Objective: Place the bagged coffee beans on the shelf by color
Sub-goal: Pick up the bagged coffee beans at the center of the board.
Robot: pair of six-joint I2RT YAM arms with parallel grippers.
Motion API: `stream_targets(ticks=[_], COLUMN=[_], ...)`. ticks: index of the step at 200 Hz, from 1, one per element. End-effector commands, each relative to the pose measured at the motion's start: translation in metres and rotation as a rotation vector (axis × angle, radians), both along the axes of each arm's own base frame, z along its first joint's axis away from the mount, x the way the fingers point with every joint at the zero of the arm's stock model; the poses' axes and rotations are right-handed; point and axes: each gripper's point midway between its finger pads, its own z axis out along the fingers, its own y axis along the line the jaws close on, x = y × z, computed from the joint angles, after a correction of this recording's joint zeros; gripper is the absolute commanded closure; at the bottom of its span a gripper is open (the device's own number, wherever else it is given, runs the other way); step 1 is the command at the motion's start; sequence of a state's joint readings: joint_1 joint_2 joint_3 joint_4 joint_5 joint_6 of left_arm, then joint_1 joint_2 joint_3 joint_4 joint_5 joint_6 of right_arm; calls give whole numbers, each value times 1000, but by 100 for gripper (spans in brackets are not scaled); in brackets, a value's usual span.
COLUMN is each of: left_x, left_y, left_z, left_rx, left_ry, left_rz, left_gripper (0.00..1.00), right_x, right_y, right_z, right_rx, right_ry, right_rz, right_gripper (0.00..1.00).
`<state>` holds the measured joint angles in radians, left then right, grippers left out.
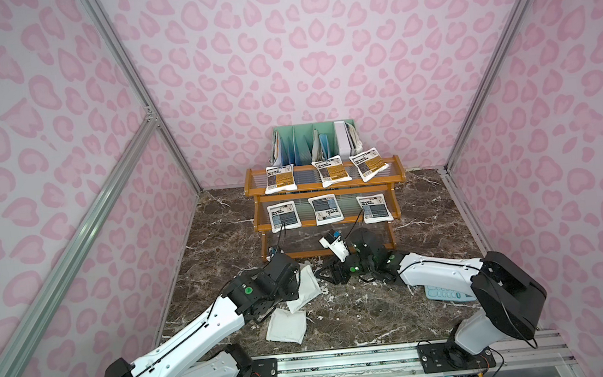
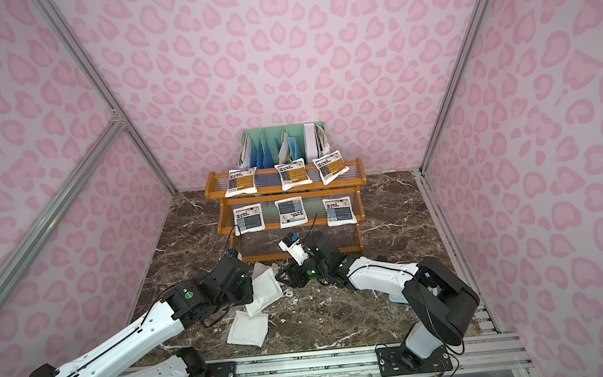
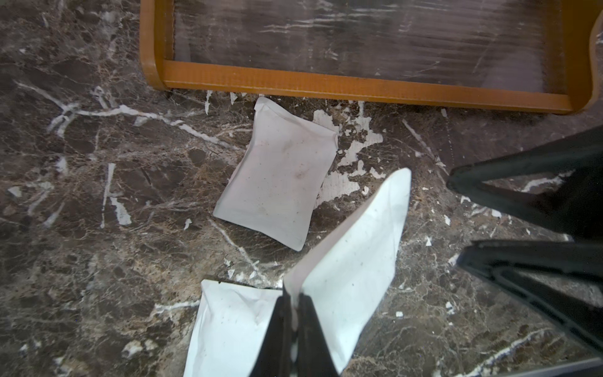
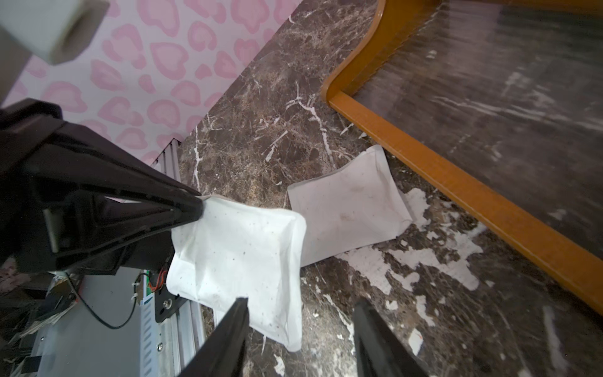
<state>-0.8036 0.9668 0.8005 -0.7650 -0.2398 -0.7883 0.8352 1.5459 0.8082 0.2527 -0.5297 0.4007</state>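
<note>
The bagged coffee beans are split between shelf and desk: three orange-yellow pouches occupy the top tier, three blue pouches occupy the middle tier, and the bottom tier is bare. Three pouches are off the shelf, all showing plain white backs, so their label colour cannot be read; by elimination they are probably the purple set. The held pouch hangs tilted above the desk, pinched at one edge by the left end effector, whose jaws are clamped together on it. The front pouch lies flat just beside the bottom rail of the shelf, and the near pouch lies flat closer to the robot bases. The right end effector stands with jaws apart, empty, close to the free end of the held pouch. Likely faults from here: the thin edge grip may let the pouch slip or swing during transfer; the hanging end may catch the bottom rail or drag the front pouch; the two end effectors may collide at this spacing; the pouch may land label-down, leaving its colour unconfirmed
</note>
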Motion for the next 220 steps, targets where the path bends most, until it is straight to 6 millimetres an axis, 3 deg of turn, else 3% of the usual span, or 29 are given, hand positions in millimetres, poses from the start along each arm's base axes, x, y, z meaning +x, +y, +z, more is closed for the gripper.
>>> stream_targets(ticks=[1, 39, 74, 85, 110, 123, 138, 148, 162, 191, 220], left_x=[-3, -4, -4, -3, 0, 2, 3, 4, 4, 6, 8], left_y=[5, -10, -17, -18, -20, -15, -4, 2, 7, 6, -9], left_z=[9, 34, 34, 34, 40, 42, 43, 44, 48, 60, 75], left_rx=[-31, -196, -231, -236, -257, -256, -238, -236, -263, -393, -508], left_ry=[-45, -127, -117, -122, -148, -155, -161, -168, -187, -214, -168], left_rz=[1, -33, -44, -43, -40, -5, 57, 90, 128, 193, 211], left_gripper=[100, 100, 100, 100, 100, 100, 75, 52, 38, 34, 33], right_x=[-12, -23, -38, -42, -43, -41, -36, -29, -17, 9, 27], right_y=[4, 11, 19, 21, 18, 14, 8, 4, -5, -29, -58], right_z=[16, 27, 41, 43, 44, 44, 42, 39, 33, 31, 41], right_rx=[79, 134, 175, 182, 184, 181, 157, 117, 27, -197, -408], right_ry=[31, 24, -16, -24, -31, -44, -65, -89, -160, -376, -630], right_rz=[60, 128, 216, 234, 229, 210, 161, 111, 29, -144, -298], right_gripper=[46, 47, 53, 61, 92, 100, 100, 100, 100, 100, 100])
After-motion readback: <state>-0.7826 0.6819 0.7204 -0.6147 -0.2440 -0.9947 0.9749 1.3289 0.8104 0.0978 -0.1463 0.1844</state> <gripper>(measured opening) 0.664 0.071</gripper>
